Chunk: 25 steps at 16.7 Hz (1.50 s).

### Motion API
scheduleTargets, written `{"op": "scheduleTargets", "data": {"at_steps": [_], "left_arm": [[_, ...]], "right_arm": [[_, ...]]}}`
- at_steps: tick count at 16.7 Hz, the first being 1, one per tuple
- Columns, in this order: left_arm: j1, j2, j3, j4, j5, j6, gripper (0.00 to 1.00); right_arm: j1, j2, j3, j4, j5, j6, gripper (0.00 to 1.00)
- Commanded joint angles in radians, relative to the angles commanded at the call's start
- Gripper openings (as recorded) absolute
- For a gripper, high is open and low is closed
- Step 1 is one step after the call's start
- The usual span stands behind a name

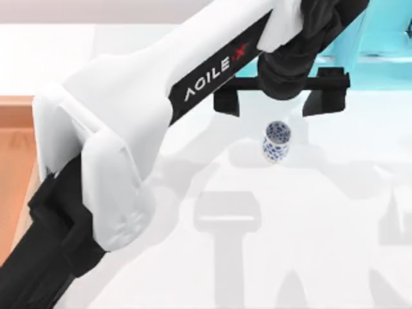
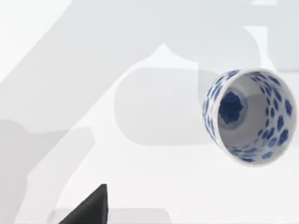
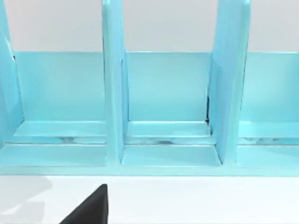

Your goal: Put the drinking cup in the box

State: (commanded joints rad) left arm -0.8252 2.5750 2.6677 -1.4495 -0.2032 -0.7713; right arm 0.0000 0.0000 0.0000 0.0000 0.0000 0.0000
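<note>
Cup [image 1: 277, 141]: upright on white table [image 1: 309, 257], axis vertical, just below left gripper [image 1: 281, 98]; jaws wide apart, nothing held. Box [image 1: 16, 148]: far left.

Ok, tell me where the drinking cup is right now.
In the top view the drinking cup stands upright on the white table, right of centre, just below the left tool, whose open fingers hover above it; the turquoise shelf unit lies beyond.
</note>
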Motion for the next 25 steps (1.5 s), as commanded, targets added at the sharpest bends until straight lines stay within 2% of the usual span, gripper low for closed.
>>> {"op": "scheduleTargets", "data": {"at_steps": [3,10,15,25], "left_arm": [[0.004,0.006,-0.039,0.04,0.001,0.008,1.0],[0.034,0.047,-0.272,0.328,0.008,0.038,1.0],[0.037,0.05,-0.29,0.347,0.008,0.041,1.0],[0.037,0.05,-0.29,0.347,0.008,0.041,0.25]], "right_arm": [[0.0,0.0,0.0,0.0,0.0,0.0,1.0],[0.0,0.0,0.0,0.0,0.0,0.0,1.0],[0.0,0.0,0.0,0.0,0.0,0.0,1.0],[0.0,0.0,0.0,0.0,0.0,0.0,1.0]]}}
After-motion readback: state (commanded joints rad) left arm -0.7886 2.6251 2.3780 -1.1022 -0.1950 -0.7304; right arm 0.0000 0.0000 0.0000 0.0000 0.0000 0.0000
